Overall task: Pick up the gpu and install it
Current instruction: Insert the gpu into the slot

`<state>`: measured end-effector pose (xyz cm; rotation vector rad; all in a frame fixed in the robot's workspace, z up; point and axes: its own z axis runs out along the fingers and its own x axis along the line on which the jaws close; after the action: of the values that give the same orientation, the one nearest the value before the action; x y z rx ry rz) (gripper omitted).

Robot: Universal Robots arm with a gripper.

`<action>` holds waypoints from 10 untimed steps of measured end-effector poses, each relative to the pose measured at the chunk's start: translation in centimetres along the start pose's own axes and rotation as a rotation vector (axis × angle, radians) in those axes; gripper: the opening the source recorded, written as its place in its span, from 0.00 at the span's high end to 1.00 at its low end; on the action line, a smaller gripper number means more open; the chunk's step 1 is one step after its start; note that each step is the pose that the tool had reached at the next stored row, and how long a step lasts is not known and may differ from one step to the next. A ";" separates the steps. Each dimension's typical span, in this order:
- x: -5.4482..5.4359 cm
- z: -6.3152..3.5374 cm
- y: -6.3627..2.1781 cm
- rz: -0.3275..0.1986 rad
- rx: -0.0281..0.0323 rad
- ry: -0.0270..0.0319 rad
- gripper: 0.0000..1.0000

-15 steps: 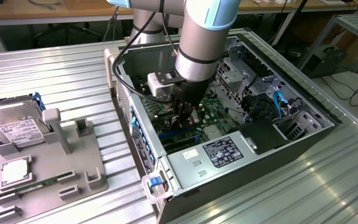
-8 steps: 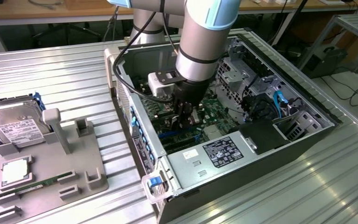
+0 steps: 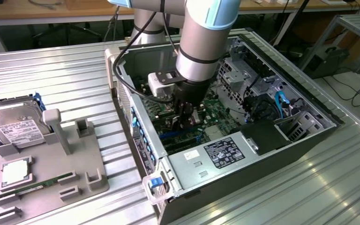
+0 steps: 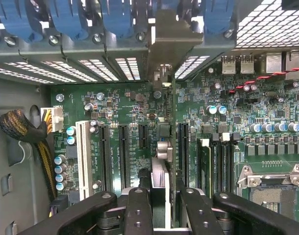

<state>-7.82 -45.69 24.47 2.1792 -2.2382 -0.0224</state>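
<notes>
Open PC case point(image 3: 305, 136) on ribbed desk point(image 3: 55, 79); arm reaches inside. Motherboard point(image 4: 115, 105) beneath. Claw point(image 4: 159, 205) pinches the gpu point(image 4: 161, 147) edge-on, its long axis along the expansion slots point(image 4: 124, 156), bracket toward the rear vents, card directly below the claw.

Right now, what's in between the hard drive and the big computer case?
In the exterior view, the grey holder with its upright posts stands between the hard drive and the computer case, then a bare strip of ribbed metal table.
</notes>
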 end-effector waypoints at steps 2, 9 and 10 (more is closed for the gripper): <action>0.0 0.03 0.02 0.000 0.0000 -0.0002 0.72; 0.0 0.38 0.03 0.000 0.0000 -0.0048 0.72; 0.0 0.54 0.03 0.000 -0.0003 -0.0051 0.72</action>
<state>-7.86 -45.70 23.92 2.1816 -2.2406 -0.0283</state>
